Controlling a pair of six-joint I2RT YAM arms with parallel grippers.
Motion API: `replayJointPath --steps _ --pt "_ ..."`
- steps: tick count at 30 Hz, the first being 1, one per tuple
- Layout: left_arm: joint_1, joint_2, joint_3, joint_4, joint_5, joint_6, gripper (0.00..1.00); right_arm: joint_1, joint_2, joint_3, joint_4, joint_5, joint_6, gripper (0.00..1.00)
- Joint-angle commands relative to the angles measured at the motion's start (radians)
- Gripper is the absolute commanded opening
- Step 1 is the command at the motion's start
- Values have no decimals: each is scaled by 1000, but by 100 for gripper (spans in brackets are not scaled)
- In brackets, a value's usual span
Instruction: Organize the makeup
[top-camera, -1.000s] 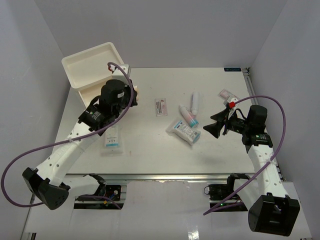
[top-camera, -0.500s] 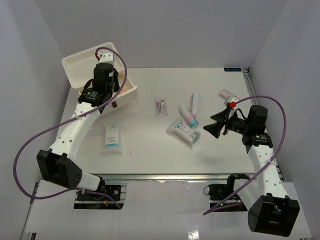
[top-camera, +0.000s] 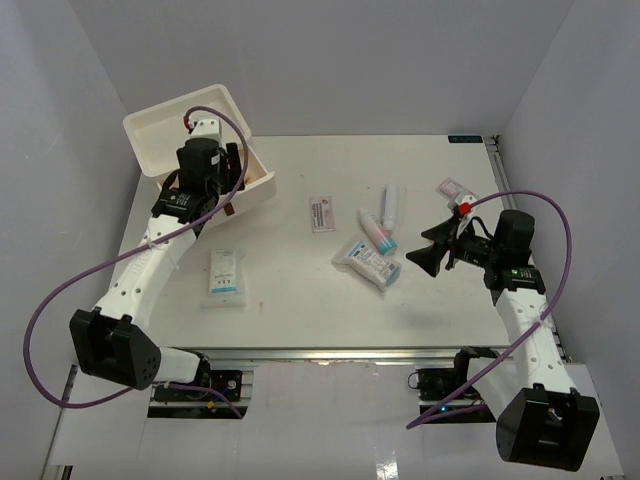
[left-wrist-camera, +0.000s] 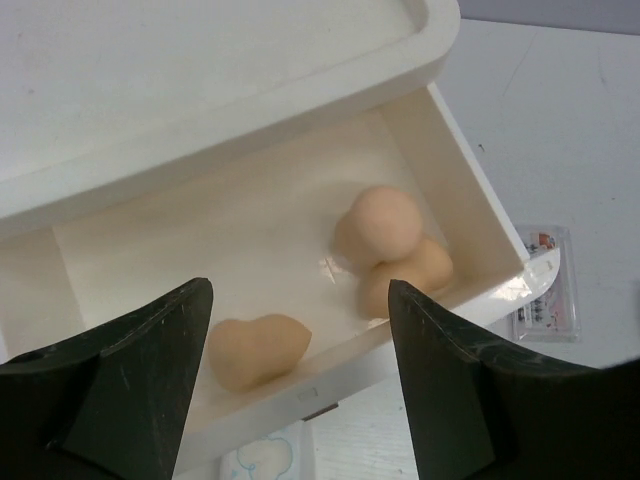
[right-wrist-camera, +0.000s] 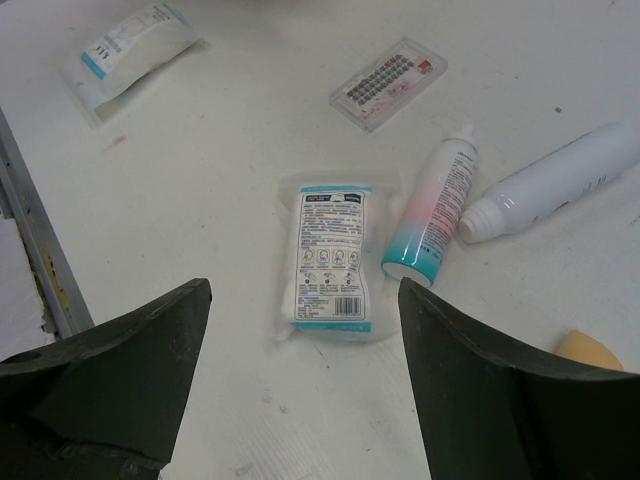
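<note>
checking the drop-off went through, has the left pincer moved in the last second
Yes. The left pincer moved toward the far left corner, from the front edge of the white drawer box to over it.

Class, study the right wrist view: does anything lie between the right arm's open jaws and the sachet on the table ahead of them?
Nothing visible does. The sachet lies flat and uncovered on the table, in plain sight ahead of the open right jaws. A tube lies close by its right edge, beside it rather than over it.
</note>
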Motion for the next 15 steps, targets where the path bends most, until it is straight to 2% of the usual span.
replayJointPath --steps 1,2,5,9,11,14,15 --pt "1 -118 -32 1 87 -31 82 -12 20 -10 33 17 -19 82" --pt "1 -140 -40 -1 139 -41 82 -16 25 -10 31 27 -25 82" --pt "1 -209 -87 19 467 -71 82 -28 43 -9 25 96 -56 83" --pt "0 -344 -256 126 826 -112 83 -29 102 16 13 327 -58 82" --pt "0 -396 -322 160 853 -114 84 -28 146 45 0 426 -45 81" --pt "-2 -492 -429 201 829 -95 86 -16 273 105 -23 624 0 79" --pt "-3 -522 -448 210 817 -93 86 -16 302 122 -24 648 5 79"
